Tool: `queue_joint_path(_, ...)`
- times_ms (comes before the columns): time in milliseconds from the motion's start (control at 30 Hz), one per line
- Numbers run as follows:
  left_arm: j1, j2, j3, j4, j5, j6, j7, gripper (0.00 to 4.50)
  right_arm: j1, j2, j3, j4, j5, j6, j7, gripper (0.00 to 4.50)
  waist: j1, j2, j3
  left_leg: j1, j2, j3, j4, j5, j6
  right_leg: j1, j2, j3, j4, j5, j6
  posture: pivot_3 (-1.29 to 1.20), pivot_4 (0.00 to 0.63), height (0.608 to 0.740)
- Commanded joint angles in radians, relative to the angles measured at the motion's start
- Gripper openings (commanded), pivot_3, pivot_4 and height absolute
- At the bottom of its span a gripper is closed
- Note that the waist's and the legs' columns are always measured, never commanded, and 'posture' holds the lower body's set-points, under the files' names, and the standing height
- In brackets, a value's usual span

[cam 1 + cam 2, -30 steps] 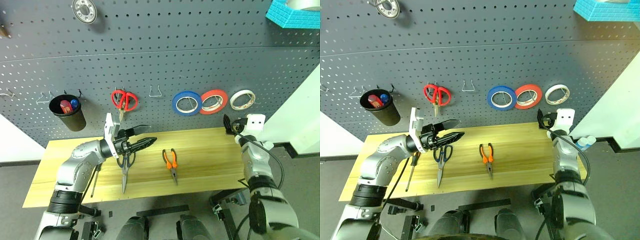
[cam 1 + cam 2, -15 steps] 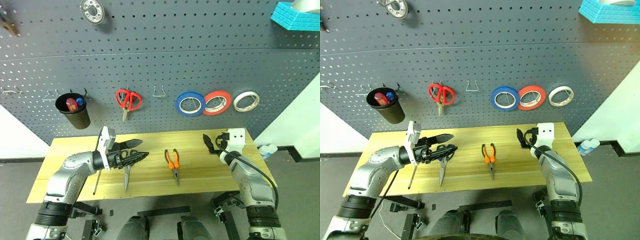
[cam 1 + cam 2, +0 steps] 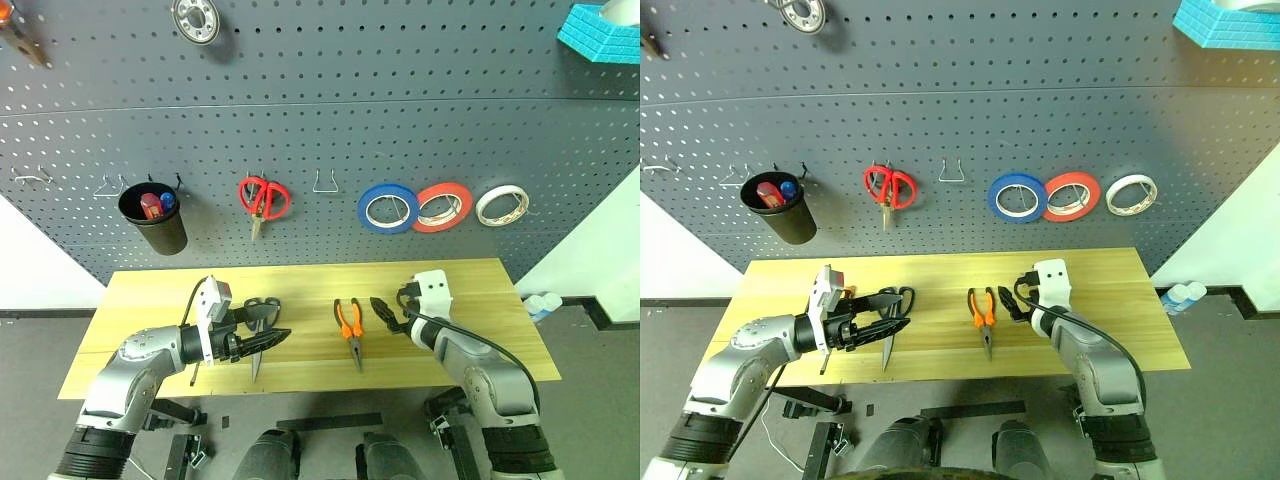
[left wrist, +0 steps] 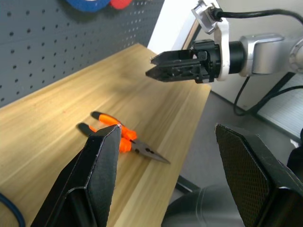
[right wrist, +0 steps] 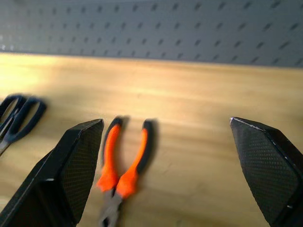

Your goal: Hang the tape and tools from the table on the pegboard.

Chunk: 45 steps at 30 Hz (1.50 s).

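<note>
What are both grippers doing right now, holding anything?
Left gripper: open, empty, over the scissors.
Right gripper: open, empty, beside the pliers.

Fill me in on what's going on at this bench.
The robot is hanging tools on the pegboard. The whitish tape already hangs there, beside a blue roll and a red roll. The pliers, dark-handled scissors and screwdriver lie on the table. The right claw, open and empty, is beside the pliers; the left claw, also open, hovers over the scissors.
</note>
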Motion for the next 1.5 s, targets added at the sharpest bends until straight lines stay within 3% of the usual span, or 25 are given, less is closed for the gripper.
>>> queue_joint_path(33,0.023,0.017,-0.003,-0.049,0.000,0.006,0.002,3.32,-0.027,0.033,0.030,-0.030,-0.014,0.028,-0.032,4.47,-0.001,0.000,0.003,0.000,0.000,0.000,0.000,0.000,0.000,0.000,0.000,0.000,0.000,0.000,0.000,0.04,0.177,0.738)
queue_joint_path(600,0.101,0.007,0.008,-0.032,0.015,-0.029,0.061,3.32,-0.072,0.134,0.092,0.081,-0.146,-0.009,-0.156,4.47,0.001,-0.005,0.023,0.000,0.000,0.000,-0.012,0.000,0.000,-0.004,-0.001,0.000,-0.005,-0.001,-0.001,0.06,0.212,0.738)
queue_joint_path(900,0.088,-0.004,-0.008,-0.008,0.027,-0.037,0.052,3.32,-0.036,0.238,0.192,-0.071,-0.131,0.109,-0.170,4.47,-0.001,-0.004,0.034,0.000,0.000,0.000,-0.015,0.000,0.000,-0.004,-0.001,0.000,-0.009,-0.001,-0.002,0.05,0.236,0.738)
queue_joint_path(1200,0.108,-0.002,-0.011,-0.048,0.018,-0.016,0.057,3.32,0.029,0.243,0.239,-0.113,-0.138,0.147,-0.174,4.47,-0.001,-0.008,0.047,-0.001,0.000,0.000,-0.020,0.000,0.000,-0.003,-0.002,0.000,-0.019,0.000,-0.003,0.05,0.265,0.738)
queue_joint_path(1500,0.127,0.002,-0.010,-0.073,0.015,0.003,0.055,3.32,0.021,0.257,0.237,-0.002,-0.192,0.059,-0.210,4.47,-0.001,-0.011,0.055,-0.001,0.001,0.000,-0.025,0.000,0.000,-0.003,-0.003,0.000,-0.022,0.000,-0.004,0.06,0.278,0.738)
